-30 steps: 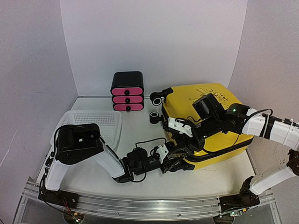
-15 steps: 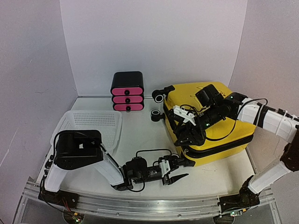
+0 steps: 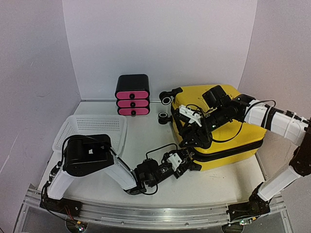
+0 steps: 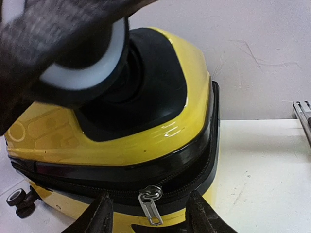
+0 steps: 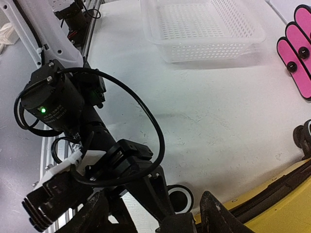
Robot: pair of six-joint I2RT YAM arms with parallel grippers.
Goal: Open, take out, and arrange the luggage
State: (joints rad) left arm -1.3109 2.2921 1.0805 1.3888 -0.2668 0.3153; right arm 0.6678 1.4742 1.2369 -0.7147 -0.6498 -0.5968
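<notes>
One relation decides the coming move: the zipper pull (image 4: 151,208) hangs straight ahead of the left jaws (image 4: 149,198), in the gap between their two fingers (image 4: 103,216). It touches neither finger. Those jaws stand moderately apart and hold nothing.

The luggage (image 3: 245,141) lies flat on the right half of the table (image 3: 146,141), lid up, with its wheels (image 3: 167,100) at the far-left end. It looks partly unzipped, the zipper teeth parted to the right of the near-left corner where the pull sits. In the left wrist view the band runs across the frame, and the pull dangles at right angles to it, toward the jaws.

The left arm reaches low across the table from the near left, so it is the nearer one to the pull. The right jaws (image 3: 192,138) hang over the left edge of the lid, just beyond and above the left arm's wrist. They are also parted, but hold the luggage by its near-left corner.

Judging from this, the opening step has begun. The left jaws would need a short advance and a pinch on the pull. The pull could then be drawn along the band, probably away along the left side.
</notes>
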